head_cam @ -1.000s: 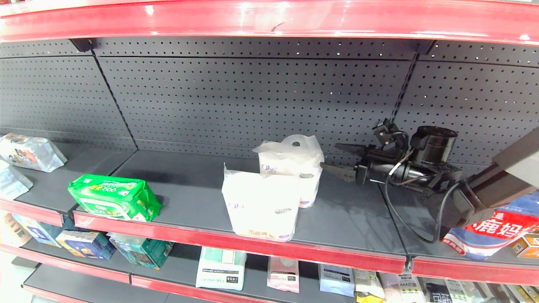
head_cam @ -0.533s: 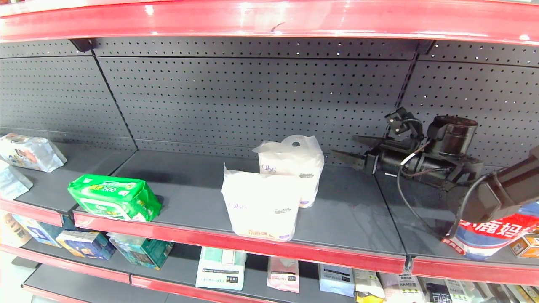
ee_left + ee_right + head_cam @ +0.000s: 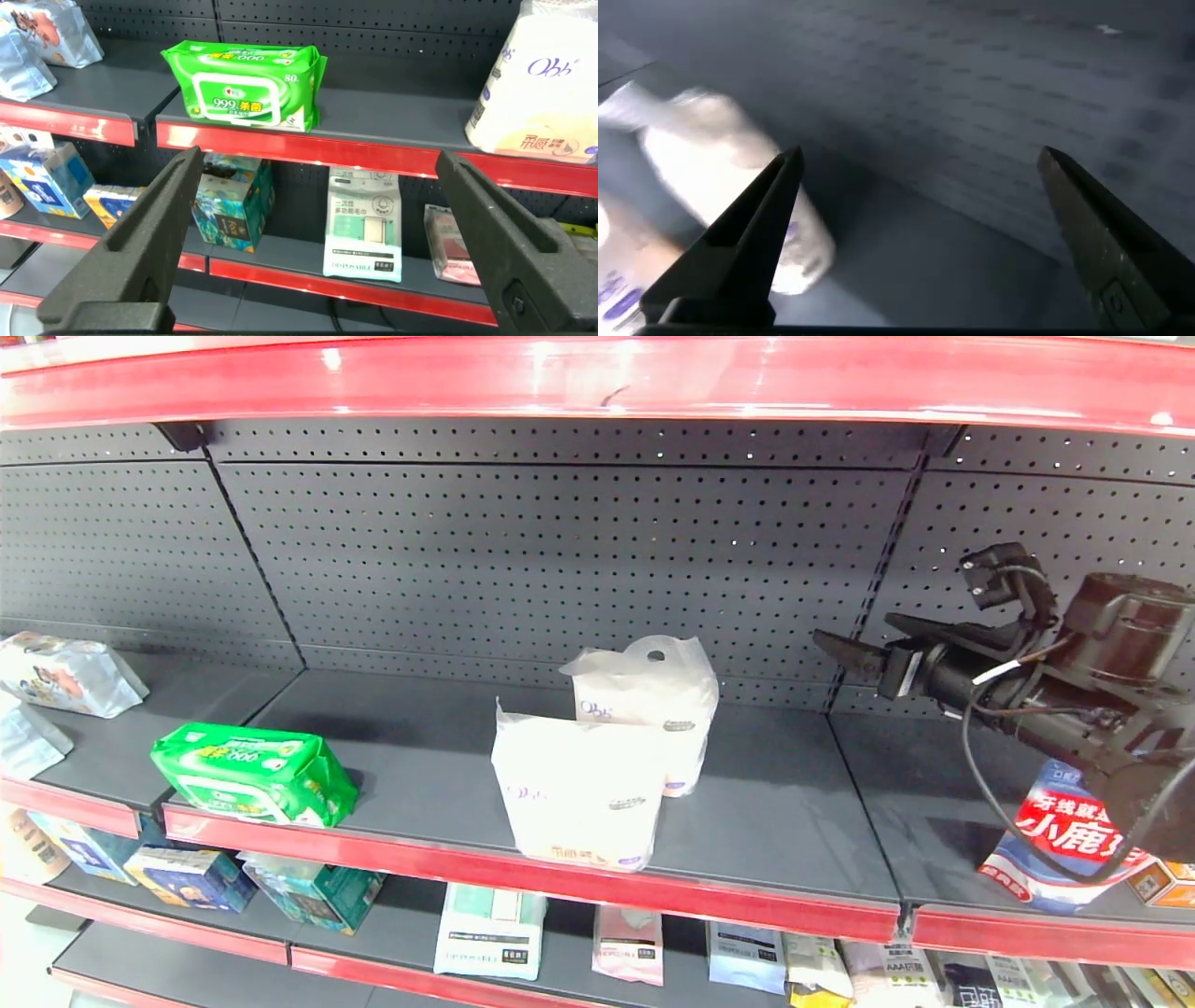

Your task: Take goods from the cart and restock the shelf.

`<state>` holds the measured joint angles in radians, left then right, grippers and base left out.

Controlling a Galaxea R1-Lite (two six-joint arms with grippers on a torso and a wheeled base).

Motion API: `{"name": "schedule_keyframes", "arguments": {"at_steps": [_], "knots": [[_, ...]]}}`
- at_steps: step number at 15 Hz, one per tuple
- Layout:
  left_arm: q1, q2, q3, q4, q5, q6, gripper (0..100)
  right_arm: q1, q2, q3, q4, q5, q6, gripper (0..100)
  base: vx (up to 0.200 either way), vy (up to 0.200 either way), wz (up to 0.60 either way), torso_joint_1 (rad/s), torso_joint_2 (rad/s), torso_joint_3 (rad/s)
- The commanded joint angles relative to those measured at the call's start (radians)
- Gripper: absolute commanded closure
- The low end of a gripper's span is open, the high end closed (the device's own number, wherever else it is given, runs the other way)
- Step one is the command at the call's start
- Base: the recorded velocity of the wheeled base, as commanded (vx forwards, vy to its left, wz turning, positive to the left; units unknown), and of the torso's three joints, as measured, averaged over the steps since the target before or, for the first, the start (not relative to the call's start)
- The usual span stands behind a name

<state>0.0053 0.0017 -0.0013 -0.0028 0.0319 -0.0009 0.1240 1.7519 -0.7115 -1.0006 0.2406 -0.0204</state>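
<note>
You had the shelf (image 3: 775, 821) as the biggest thing before you: a dark deck with a pegboard (image 3: 560, 551) back, a red lip (image 3: 467, 868) along the front edge and another red-edged deck overhead, so the room for moving was a slot entered from the front. Bare deck lay at 3 o'clock and at 9 o'clock of the two white packs in the middle. The front white pack (image 3: 579, 793) stood upright just behind the lip. The rear white pack (image 3: 653, 709) stood close behind it at 1 o'clock, with a punched carry flap on top; I could not tell whether the two touched. I judged both light, soft and squashy under slick film, and likely to tip if nudged high. You would have done best to take one across its body, low down, or by the flap. The green wipes pack (image 3: 254, 775) lay flat at 9 o'clock, near the lip, and looked denser and floppy. A blue-and-red bag (image 3: 1046, 831) stood at 4 o'clock in the next bay. The right tool (image 3: 851, 629) hung at 2 o'clock of the packs, well apart from them and near the pegboard, its jaws spread and holding nothing. The left tool (image 3: 318, 243) was likewise spread wide and empty, out in front of the shelf, facing the lip.
</note>
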Motion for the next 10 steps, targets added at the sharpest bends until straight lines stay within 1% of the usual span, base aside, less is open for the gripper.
{"name": "schedule_keyframes", "arguments": {"at_steps": [1,2,5,6,7,10], "knots": [[0.001,0.000,0.000,0.000,0.000,-0.001,0,-0.029,-0.164,0.102,0.062,-0.093,0.011,0,0.000,0.000,0.00,0.000,0.00,0.000],[0.001,0.000,0.000,0.000,0.000,0.001,0,-0.052,-0.239,0.149,0.128,-0.113,0.011,0,0.000,0.000,0.00,0.000,0.00,0.000],[0.001,0.000,0.000,0.000,0.000,-0.001,0,-0.089,-0.470,0.273,0.330,-0.113,0.013,0,0.000,0.000,0.00,0.000,0.00,0.000],[0.001,0.000,0.000,0.000,0.000,-0.001,0,-0.106,-0.529,0.302,0.369,-0.113,0.013,0,0.000,0.000,0.00,0.000,0.00,0.000],[0.001,0.000,0.001,0.000,0.000,-0.001,0,-0.112,-0.552,0.316,0.375,-0.113,0.013,0,0.000,0.000,0.00,0.000,0.00,0.000],[0.001,0.000,0.000,0.000,0.000,-0.001,0,-0.127,-0.784,0.491,0.382,-0.124,0.013,0,0.000,0.000,0.00,0.000,0.00,0.000]]}}
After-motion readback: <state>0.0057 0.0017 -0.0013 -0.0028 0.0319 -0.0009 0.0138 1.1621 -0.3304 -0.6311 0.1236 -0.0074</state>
